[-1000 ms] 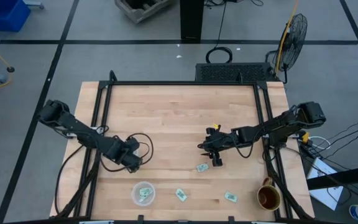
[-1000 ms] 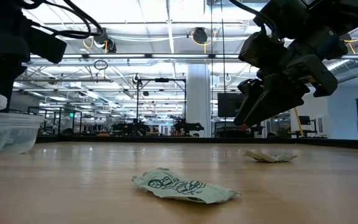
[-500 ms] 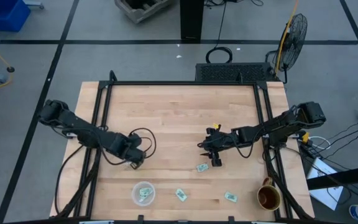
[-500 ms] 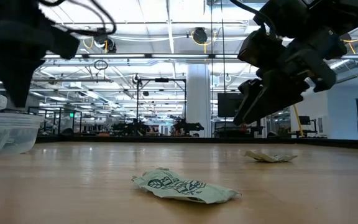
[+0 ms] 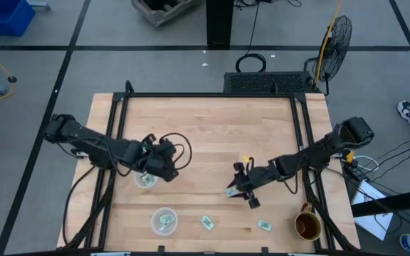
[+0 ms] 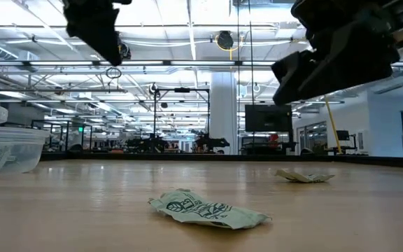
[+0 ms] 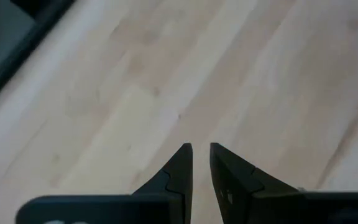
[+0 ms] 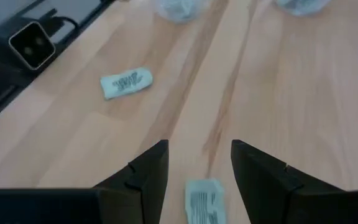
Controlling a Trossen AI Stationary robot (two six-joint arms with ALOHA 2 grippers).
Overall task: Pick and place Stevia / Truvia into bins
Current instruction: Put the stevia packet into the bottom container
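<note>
Right gripper (image 5: 238,190) jaws astride a sachet (image 8: 202,200) on the table (image 5: 205,128), another sachet (image 8: 126,83) ahead, two cups (image 5: 164,220) beyond, left gripper (image 5: 171,167) beside one cup

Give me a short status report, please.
Right gripper open, low over a sachet. Left gripper nearly closed, holding nothing, above bare wood. Two cups at left hold sachets. Nothing in the way.

My left arm stretched in from left edge, left gripper (image 5: 168,158) raised over mid-left tabletop, fingers (image 7: 178,167) nearly together, narrow gap, nothing between. My right gripper (image 5: 242,189) low, angled down, jaws part open.
</note>
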